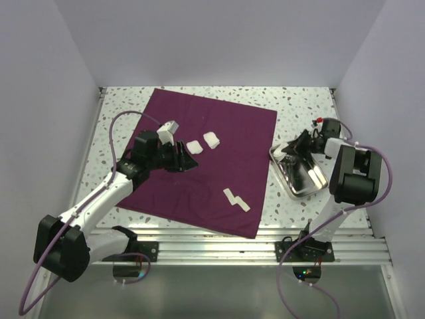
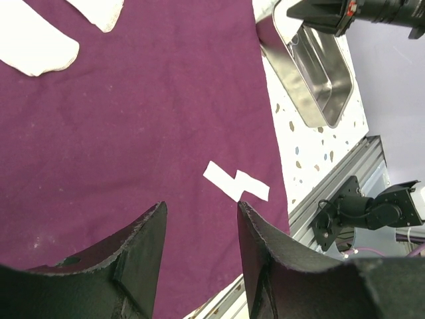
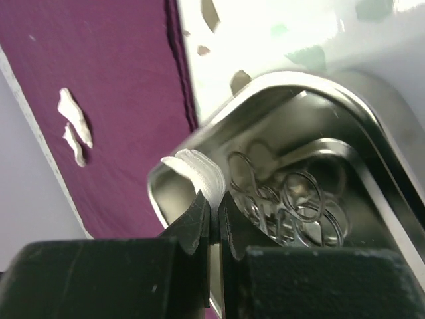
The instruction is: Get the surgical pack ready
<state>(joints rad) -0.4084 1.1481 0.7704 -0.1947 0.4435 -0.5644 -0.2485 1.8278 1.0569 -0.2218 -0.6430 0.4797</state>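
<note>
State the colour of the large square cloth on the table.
Plain dark maroon-purple; the large square cloth shows best in the top external view.

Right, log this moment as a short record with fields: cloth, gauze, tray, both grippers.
cloth: purple cloth spread flat on the table, not folded
gauze on cloth: two separate gauze squares toward the far side; touching gauze pair toward the near right
tray: metal tray right of the cloth, with ring-handled clamps inside
left gripper: open, empty, above the cloth
right gripper: shut on a white gauze piece at the tray
</note>
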